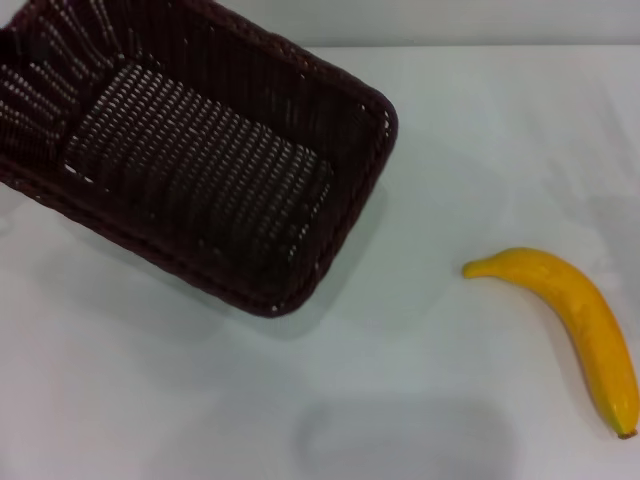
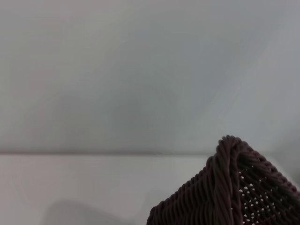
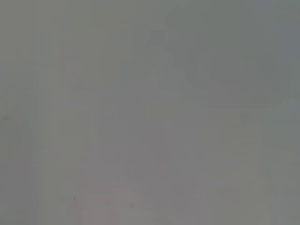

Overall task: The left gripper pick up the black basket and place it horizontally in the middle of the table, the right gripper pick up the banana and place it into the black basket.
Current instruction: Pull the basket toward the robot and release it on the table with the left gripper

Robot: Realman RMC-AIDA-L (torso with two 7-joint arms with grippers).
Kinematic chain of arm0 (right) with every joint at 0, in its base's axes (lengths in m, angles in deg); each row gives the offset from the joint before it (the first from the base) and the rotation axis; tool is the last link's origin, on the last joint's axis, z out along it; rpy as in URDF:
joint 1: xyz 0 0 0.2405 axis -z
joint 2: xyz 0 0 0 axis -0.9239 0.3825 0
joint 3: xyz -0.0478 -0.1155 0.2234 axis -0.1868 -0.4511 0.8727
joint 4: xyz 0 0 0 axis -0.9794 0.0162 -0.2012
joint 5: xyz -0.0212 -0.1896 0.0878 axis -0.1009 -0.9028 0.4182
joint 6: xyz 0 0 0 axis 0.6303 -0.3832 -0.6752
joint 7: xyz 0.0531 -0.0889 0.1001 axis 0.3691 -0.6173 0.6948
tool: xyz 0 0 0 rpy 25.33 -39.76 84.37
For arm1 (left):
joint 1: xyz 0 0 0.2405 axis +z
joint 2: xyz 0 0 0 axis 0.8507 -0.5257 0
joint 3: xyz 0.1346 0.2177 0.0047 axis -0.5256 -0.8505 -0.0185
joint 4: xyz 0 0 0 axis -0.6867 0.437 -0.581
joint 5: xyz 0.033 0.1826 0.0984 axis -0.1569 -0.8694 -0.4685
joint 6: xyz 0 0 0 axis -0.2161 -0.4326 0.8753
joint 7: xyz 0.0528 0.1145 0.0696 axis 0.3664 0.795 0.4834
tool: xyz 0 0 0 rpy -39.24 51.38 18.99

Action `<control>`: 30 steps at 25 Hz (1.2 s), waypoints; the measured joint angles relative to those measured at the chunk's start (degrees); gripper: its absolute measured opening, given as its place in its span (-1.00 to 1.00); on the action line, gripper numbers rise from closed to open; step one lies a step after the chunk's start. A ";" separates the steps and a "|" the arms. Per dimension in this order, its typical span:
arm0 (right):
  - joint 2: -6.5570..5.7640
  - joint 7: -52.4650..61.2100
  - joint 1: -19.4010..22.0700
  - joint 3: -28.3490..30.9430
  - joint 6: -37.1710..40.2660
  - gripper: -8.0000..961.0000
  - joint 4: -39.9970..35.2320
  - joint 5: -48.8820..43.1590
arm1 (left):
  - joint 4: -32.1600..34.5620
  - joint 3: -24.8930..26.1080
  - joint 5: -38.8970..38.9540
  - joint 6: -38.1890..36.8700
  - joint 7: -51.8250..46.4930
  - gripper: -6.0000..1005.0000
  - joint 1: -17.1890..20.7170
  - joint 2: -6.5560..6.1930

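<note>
The black basket (image 1: 200, 150) is held by the left gripper over the white table (image 1: 420, 380) at the far left, set at a slant, its open top facing up and empty. A corner of its braided rim shows in the left wrist view (image 2: 229, 187). The yellow banana (image 1: 575, 315) lies on the table at the right, its brown tip toward the front. Only a bit of the left gripper shows, at the basket's left rim in the head view. The right wrist view shows only a plain grey surface.
The table's far edge (image 1: 480, 45) runs along the back, with a grey wall behind it. A faint shadow (image 1: 400, 435) lies on the table at the front middle.
</note>
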 joint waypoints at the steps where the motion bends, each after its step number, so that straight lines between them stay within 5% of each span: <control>1: 0.00 0.00 -0.07 -0.06 0.00 0.76 0.02 0.00 | -0.11 0.31 1.91 -0.23 -0.05 -0.65 0.97 -0.04; 8: 0.00 0.00 -0.31 -0.27 0.00 0.76 0.11 0.00 | -0.81 6.26 5.03 -4.47 -1.08 -0.63 5.42 2.60; 13: -0.14 0.00 -0.60 -0.25 0.00 0.76 0.60 -0.16 | -1.00 6.46 6.81 -10.03 0.03 -0.61 7.57 7.76; 14: -0.16 0.00 -0.69 -0.25 0.03 0.76 0.62 -0.20 | -0.98 6.50 7.64 -12.21 0.51 -0.61 8.13 10.03; 19: -0.32 -0.01 -1.28 -0.25 0.27 0.76 0.68 -0.28 | -1.50 6.56 10.16 -15.54 1.96 -0.59 8.89 12.89; 30: -0.36 -0.43 -1.80 -0.24 0.36 0.76 0.71 -0.08 | -7.02 5.95 10.29 -20.16 3.42 -0.56 7.86 14.83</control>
